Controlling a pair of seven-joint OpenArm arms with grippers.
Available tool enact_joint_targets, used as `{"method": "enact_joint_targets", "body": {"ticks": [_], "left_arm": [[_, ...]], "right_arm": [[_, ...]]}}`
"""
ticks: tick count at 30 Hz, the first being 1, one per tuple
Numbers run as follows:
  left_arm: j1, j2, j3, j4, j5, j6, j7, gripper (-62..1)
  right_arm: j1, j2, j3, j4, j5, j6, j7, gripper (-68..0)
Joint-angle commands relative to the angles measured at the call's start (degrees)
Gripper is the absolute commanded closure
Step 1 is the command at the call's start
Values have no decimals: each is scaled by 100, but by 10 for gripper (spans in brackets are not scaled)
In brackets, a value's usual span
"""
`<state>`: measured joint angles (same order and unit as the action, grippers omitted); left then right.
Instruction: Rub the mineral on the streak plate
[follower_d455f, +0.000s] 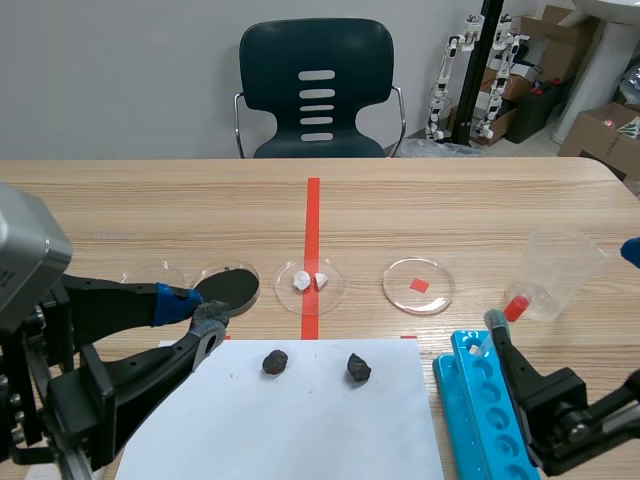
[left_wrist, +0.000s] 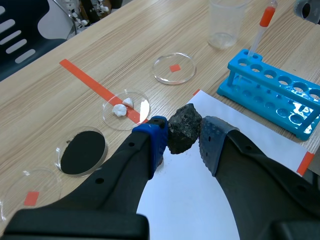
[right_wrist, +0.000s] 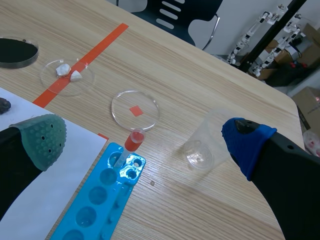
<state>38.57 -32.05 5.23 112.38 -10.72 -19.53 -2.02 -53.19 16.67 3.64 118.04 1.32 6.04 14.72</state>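
Observation:
Two dark mineral lumps lie on the white paper (follower_d455f: 300, 420), one at the left (follower_d455f: 275, 361) and one at the right (follower_d455f: 358, 368). The black streak plate (follower_d455f: 228, 286) sits in a clear dish just beyond the paper's far left corner. My left gripper (follower_d455f: 197, 308) hovers over that corner, nearly closed, apart from both lumps. In the left wrist view a mineral lump (left_wrist: 184, 129) is held between the blue and grey fingertips. My right gripper (right_wrist: 142, 137) stands wide open with nothing in it, above the blue rack.
A dish with white pieces (follower_d455f: 310, 283) sits on the red tape line; a dish with a red square (follower_d455f: 418, 285) lies to its right. A clear cup (follower_d455f: 560, 270), a red-bulbed pipette (follower_d455f: 510, 310) and a blue tube rack (follower_d455f: 490, 400) stand at the right. A chair (follower_d455f: 316, 90) stands behind.

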Motion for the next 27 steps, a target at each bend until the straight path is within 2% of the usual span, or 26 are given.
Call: {"method": "enact_joint_targets", "body": {"ticks": [1, 27], "left_arm": [[31, 28, 35, 61, -59, 31, -94, -113], [31, 61, 35, 61, -59, 96, -94, -113]], "right_arm": [[20, 0, 15, 105, 37, -20, 61, -679], [20, 0, 15, 105, 37, -20, 17, -679]]}}
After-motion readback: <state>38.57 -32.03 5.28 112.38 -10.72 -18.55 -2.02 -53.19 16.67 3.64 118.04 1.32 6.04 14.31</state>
